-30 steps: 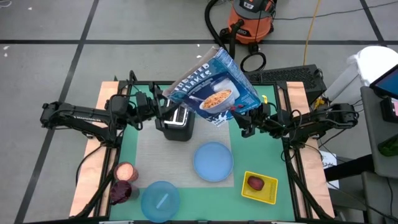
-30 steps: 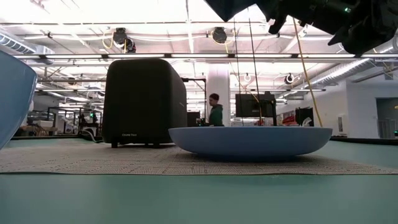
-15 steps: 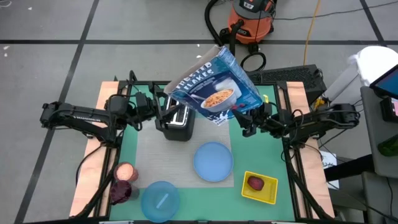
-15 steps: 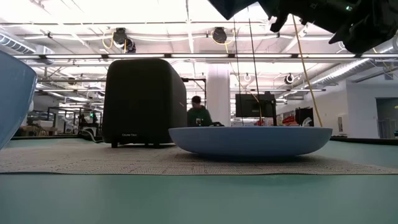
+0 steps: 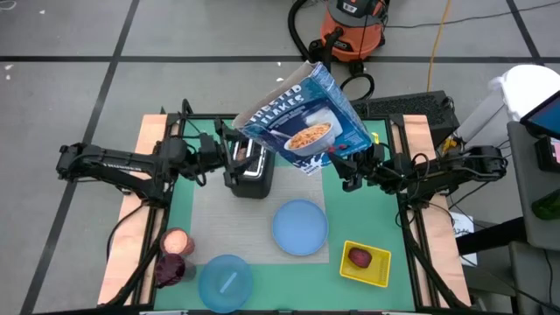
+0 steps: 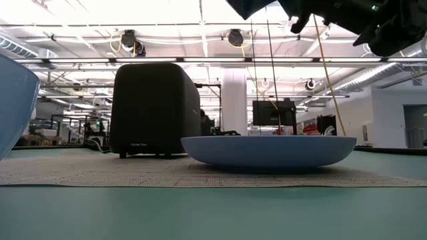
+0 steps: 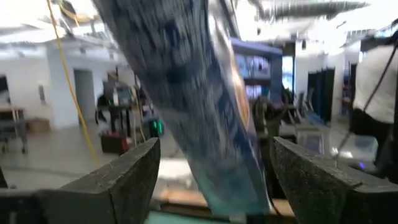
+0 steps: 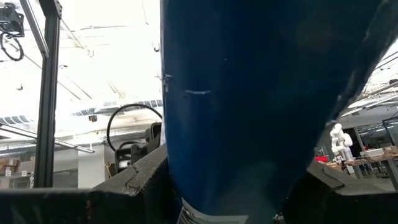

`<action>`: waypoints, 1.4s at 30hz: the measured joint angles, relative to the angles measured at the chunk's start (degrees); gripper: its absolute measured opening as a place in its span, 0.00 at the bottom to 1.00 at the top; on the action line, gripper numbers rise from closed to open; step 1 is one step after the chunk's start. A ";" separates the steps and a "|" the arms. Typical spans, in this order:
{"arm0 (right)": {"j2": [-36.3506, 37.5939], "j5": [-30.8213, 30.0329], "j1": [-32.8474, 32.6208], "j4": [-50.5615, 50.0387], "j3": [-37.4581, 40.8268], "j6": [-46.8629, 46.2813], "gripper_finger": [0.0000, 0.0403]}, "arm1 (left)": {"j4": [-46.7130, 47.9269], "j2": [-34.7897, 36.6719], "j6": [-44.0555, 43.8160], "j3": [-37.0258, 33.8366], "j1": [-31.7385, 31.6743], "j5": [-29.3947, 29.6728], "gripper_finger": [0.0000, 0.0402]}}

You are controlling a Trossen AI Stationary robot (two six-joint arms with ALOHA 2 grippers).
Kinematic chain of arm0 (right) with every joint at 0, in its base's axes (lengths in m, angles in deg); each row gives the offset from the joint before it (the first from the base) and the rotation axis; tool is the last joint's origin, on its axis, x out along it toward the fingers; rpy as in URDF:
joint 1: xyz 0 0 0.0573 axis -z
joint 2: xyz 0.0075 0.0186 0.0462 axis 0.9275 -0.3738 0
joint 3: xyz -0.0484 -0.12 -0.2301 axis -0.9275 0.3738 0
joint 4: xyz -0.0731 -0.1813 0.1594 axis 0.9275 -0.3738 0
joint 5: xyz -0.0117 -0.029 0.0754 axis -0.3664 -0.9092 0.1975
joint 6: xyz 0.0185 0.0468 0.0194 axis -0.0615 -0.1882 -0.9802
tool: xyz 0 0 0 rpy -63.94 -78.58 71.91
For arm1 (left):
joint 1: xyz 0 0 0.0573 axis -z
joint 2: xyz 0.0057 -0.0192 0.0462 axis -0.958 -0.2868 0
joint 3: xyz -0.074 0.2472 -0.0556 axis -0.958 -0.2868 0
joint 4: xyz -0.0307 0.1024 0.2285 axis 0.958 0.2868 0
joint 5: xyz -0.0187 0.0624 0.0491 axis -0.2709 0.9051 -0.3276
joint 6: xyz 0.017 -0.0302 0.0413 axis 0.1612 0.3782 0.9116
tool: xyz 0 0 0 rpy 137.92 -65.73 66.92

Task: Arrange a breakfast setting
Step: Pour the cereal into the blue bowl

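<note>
The blue cereal box (image 5: 302,118) is in the air over the table's far middle, tilted, its open flap end (image 5: 296,75) up and far. My right gripper (image 5: 346,166) is shut on it. My left gripper (image 5: 230,151) is open beside the black-and-silver toaster (image 5: 249,171). The box (image 7: 205,106) stands ahead of its fingers, and whether they touch it does not show. The light-blue plate (image 5: 299,227) rests on the grey mat (image 5: 236,214). The light-blue bowl (image 5: 225,282) holds the spoon (image 5: 229,281). The bagel (image 5: 175,240) and a dark red fruit (image 5: 170,269) lie at the near left. My right gripper pinches the cereal box's lower end (image 8: 236,186) between its two fingers (image 8: 140,180), which come from the table's right side. The box is lifted clear of the table. It slants up and away toward the far left, over the toaster.
A yellow square tray (image 5: 378,270) with a reddish piece (image 5: 360,257) lies at the near right. In the low view the plate (image 6: 267,151) and the toaster (image 6: 155,110) stand on the mat, with the bowl's wall (image 6: 13,107) at the left edge.
My left gripper has gone toward the table's right edge, closer to the cereal box and over the toaster's far-left corner. The box, held by my right gripper, has shifted a little toward the right and far side.
</note>
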 joint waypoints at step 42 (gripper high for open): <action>0.00 0.28 -0.02 0.04 -0.07 -0.26 0.55 | 51.28 -7.39 -41.48 0.00 25.69 -11.41 0.77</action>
